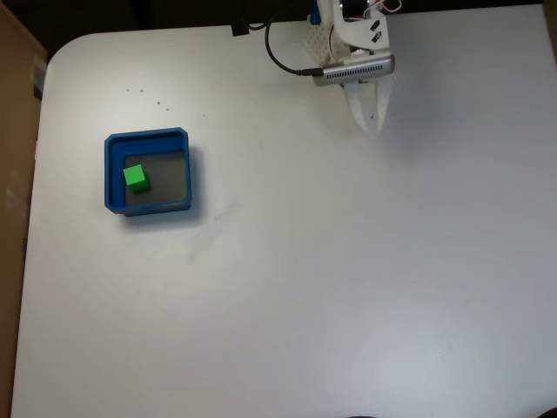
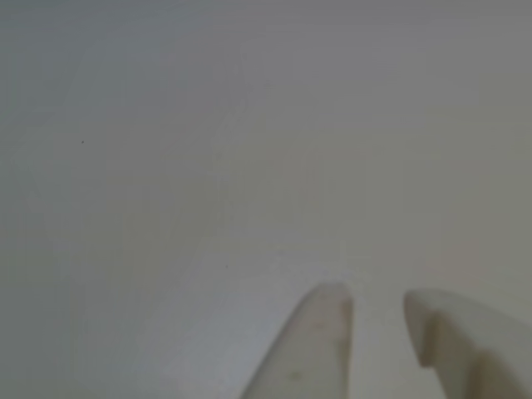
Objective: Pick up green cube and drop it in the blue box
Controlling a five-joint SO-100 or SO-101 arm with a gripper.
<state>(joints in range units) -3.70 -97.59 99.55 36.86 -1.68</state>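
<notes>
While the table (image 1: 348, 287) carries the blue box (image 1: 111, 174) at the fixed view's left, the green cube (image 1: 136, 178) already rests inside it. Keep the gripper (image 1: 369, 127), slightly parted and empty, retracted well apart.

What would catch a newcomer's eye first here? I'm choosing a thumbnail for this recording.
The bright green cube stands out most, lying inside the blue box near its left wall, on the left side of the white table in the fixed view. Next comes the white end effector at the table's top edge, far from the box, holding nothing.
</notes>
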